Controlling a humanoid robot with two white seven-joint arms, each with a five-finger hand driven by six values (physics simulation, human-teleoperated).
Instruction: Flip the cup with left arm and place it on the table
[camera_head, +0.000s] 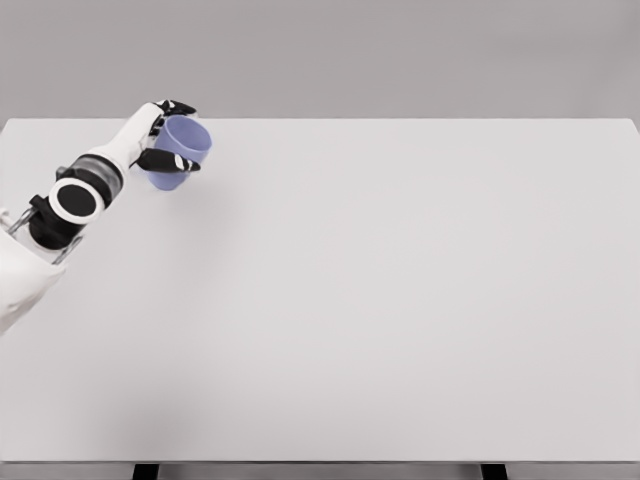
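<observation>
Cup (183, 150), blue and tipped, sits in the left hand (160, 138), whose fingers wrap round it, near the table's (400, 300) far left corner

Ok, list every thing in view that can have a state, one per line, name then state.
cup: held in the left hand, tilted, its opening facing up and to the right; no gap shows between it and the table.
left hand: shut on the cup, fingers wrapped around its sides.
table: white, flat, nothing standing free on it.
right hand: not in view.
</observation>
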